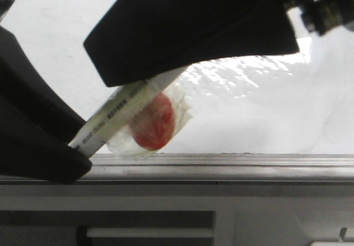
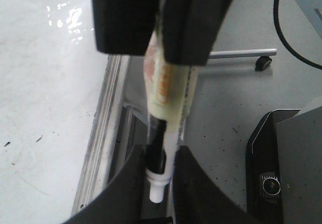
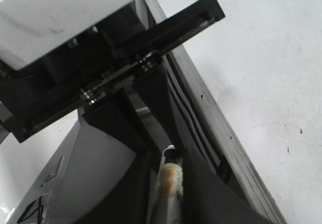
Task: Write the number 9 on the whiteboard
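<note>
Front view: just above the rail (image 1: 232,160), the left gripper (image 2: 161,183) is clamped on the low end of the marker (image 1: 124,113). The right gripper (image 3: 168,194) pinches its upper, tape-wrapped end. Beyond the rail the whiteboard (image 1: 265,119) shows no number 9 yet. With both grips on one pen, uneven pulling could twist it loose, and it would likely drop in front of the rail.

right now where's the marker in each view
front view: marker in the lower left of the picture, slanting, just above the whiteboard rail.
left wrist view: mid-picture, running alongside the rail.
right wrist view: low in the middle of the picture, near the rail.
shared landmark: the grey rail.
</note>
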Tool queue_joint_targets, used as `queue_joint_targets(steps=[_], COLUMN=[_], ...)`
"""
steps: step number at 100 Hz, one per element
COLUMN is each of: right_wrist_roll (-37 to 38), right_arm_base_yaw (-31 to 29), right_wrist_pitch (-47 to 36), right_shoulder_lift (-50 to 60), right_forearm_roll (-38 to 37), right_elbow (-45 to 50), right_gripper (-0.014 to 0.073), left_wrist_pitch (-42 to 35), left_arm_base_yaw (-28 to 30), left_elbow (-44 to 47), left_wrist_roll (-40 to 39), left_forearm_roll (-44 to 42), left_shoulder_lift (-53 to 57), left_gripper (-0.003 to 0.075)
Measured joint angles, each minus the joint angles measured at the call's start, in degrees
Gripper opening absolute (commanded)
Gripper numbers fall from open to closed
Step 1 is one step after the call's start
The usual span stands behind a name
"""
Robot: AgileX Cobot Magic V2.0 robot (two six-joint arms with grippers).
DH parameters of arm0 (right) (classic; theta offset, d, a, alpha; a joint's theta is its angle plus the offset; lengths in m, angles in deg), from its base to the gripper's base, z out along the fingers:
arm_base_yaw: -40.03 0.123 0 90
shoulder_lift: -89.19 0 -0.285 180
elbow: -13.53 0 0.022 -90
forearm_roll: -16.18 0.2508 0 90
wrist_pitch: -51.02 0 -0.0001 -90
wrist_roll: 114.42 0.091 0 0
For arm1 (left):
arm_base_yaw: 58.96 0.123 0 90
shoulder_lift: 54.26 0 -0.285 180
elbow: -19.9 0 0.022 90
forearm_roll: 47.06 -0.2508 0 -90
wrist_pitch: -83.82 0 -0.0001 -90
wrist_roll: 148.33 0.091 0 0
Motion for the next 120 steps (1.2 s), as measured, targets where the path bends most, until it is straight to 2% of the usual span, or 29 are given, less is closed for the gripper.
queue_joint_targets(steps=[5,9,14,24,29,34,49,61,69,76,85,97,120], right_wrist_roll=[0.0,0.0,0.1,2.5,5.9,10.7,27.2,36.7,41.6,45.6,50.5,56.8,69.9], right_arm_base_yaw=[-0.2,-0.7,-1.5,-3.5,-4.3,-4.8,-4.9,-5.2,-5.2,-5.2,-5.2,-5.2,-5.2], right_wrist_pitch=[0.4,1.4,2.9,7.8,11.5,17.5,32.4,42.2,47.7,48.8,45.4,34.6,17.3], right_shoulder_lift=[0.0,0.0,0.0,0.0,0.0,-0.1,-0.4,-0.4,-0.4,0.1,1.6,3.8,6.0], right_forearm_roll=[-0.6,-0.9,-1.2,-4.5,-8.8,-15.0,-36.1,-49.9,-56.3,-60.4,-63.6,-68.0,-81.7], right_elbow=[0.0,-0.3,-1.0,-3.6,-5.8,-8.3,-18.7,-26.8,-31.0,-33.0,-33.0,-29.1,-14.6], right_gripper=[-0.0061,-0.0061,-0.006,-0.0059,-0.0059,-0.0059,-0.0059,-0.0056,-0.0056,-0.0049,-0.0039,-0.0039,-0.0039], left_wrist_pitch=[0.0,0.0,0.0,-0.5,-1.4,-3.3,-5.7,-7.2,-8.8,-9.8,-10.4,-11.4,-16.4], left_arm_base_yaw=[0.0,0.0,0.0,0.0,0.0,0.0,0.0,0.1,0.8,2.0,3.5,5.1,5.7], left_elbow=[0.0,0.0,0.1,0.2,0.2,0.2,0.0,0.1,1.0,2.4,4.3,5.6,5.9], left_wrist_roll=[-0.3,-0.6,-0.8,-1.8,-3.4,-5.5,-11.3,-14.6,-16.2,-17.2,-17.7,-18.1,-18.1], left_forearm_roll=[0.2,0.8,1.3,3.7,4.8,5.4,6.2,6.2,6.4,6.5,6.8,8.4,11.0], left_shoulder_lift=[0.1,0.2,0.9,3.1,4.6,6.6,14.0,19.3,21.8,23.2,24.0,24.1,24.1], left_gripper=[-0.0005,0.0041,0.0132,0.0386,0.0474,0.0512,0.0494,0.0392,0.0312,0.0257,0.0206,0.0157,0.015])
